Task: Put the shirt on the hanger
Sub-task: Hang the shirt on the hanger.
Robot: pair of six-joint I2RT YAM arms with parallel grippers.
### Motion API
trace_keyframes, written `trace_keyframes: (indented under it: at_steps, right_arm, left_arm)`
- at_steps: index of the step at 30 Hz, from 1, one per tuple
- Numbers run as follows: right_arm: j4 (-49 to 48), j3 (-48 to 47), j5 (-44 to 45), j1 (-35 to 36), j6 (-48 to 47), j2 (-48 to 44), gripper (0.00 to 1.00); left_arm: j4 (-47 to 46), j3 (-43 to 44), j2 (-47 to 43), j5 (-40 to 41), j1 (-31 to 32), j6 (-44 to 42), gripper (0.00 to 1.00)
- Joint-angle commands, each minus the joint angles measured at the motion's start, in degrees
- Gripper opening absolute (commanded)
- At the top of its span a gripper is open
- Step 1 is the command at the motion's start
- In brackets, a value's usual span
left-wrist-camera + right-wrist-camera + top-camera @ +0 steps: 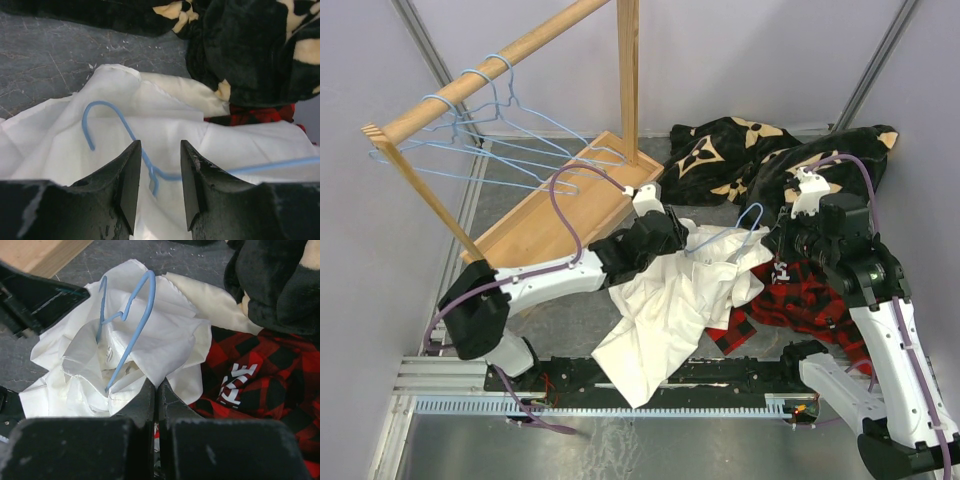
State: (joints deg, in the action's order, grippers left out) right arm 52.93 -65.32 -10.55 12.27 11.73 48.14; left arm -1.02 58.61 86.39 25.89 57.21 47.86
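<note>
The cream-white shirt (660,310) lies crumpled on the floor between the two arms. One light-blue hanger (750,215) rests on it with its hook up; in the right wrist view the hanger's (130,315) lower wire runs down into the shirt's (165,340) folds. My left gripper (680,238) is open just above the cloth. In its wrist view the hanger's twisted neck (152,172) sits in the gap of the left gripper (160,145), with shirt fabric (60,135) beneath. My right gripper (156,384) is shut on a pinched fold of the shirt, near the hanger's right side (775,248).
A wooden rack (470,85) at the back left carries several more blue hangers (510,130) over a wooden base board (560,215). A black blanket with tan flowers (740,150) lies behind the shirt. A red-and-black plaid garment (800,300) lies under the right arm.
</note>
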Motion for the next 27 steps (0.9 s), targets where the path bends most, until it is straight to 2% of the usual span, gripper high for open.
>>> trace_keyframes:
  at_steps: [1,11,27]
  right_arm:
    - [-5.3,0.7,-2.6,0.1,0.3,-1.1,0.0]
    - [-5.7,0.8,-2.8,0.1,-0.4,-1.0,0.0]
    - [-5.8,0.6,-3.4,0.1,-0.5,-0.7,0.0]
  left_arm:
    - [-2.3,6.3,4.3,-0.8,-2.7,7.3,0.43]
    - [-0.2,9.8,12.2,-7.0,-6.8,9.5,0.44]
    - [2.9,11.1,15.5,-8.4,-7.1,10.3,0.49]
